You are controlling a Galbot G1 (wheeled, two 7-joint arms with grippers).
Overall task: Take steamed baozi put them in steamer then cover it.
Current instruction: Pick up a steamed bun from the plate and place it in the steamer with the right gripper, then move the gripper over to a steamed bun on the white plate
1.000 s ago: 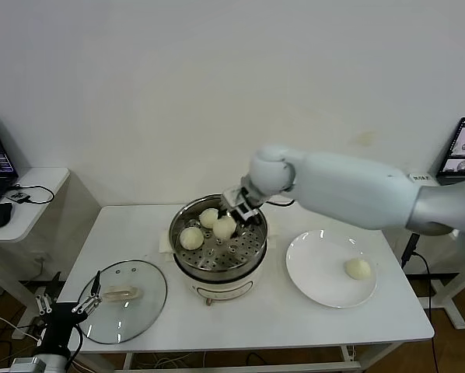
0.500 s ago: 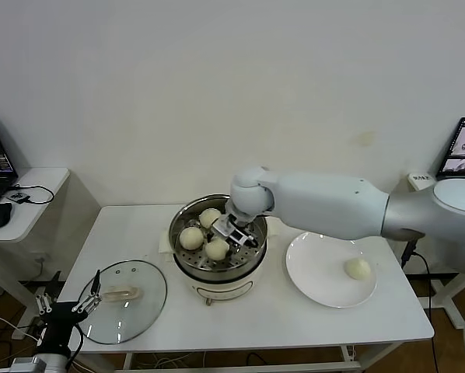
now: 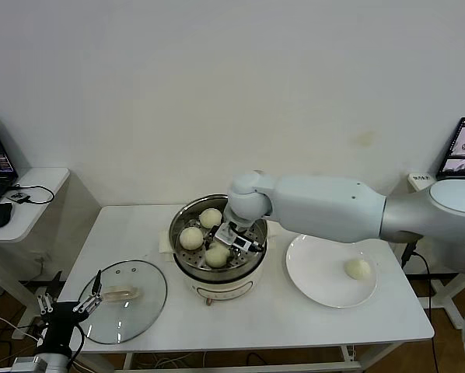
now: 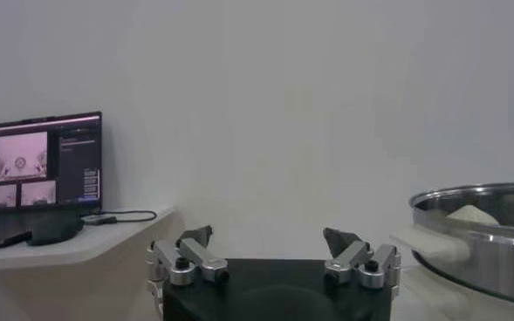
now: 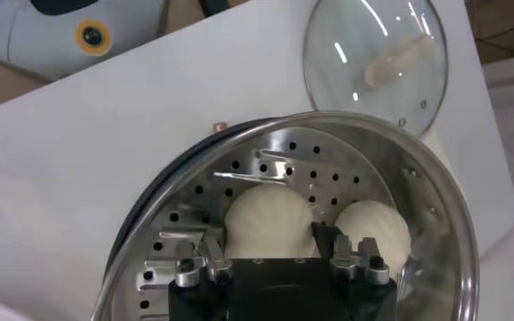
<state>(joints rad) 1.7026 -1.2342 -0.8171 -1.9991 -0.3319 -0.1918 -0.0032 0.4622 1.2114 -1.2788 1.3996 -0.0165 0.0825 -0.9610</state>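
Note:
The steamer (image 3: 252,252), a shiny perforated steel basket on a white pot base, stands mid-table. Two baozi (image 3: 210,217) (image 3: 190,237) lie inside. My right gripper (image 3: 226,245) is down in the basket, opening around a third baozi (image 3: 216,256) that rests on or just above the floor. In the right wrist view the fingers (image 5: 211,250) flank this baozi (image 5: 270,218), with another one (image 5: 374,228) beside it. A fourth baozi (image 3: 358,268) lies on the white plate (image 3: 318,272). My left gripper (image 3: 65,309) is open and empty, parked low beside the table's left front corner.
The glass lid (image 3: 127,311) with its cream handle lies flat on the table's left front; it also shows in the right wrist view (image 5: 374,57). A side desk (image 3: 22,186) with a laptop stands far left. The steamer rim (image 4: 475,235) shows in the left wrist view.
My right gripper has carried the baozi from above the steamer's right rim down and leftward into the basket's front. The left arm has not moved.

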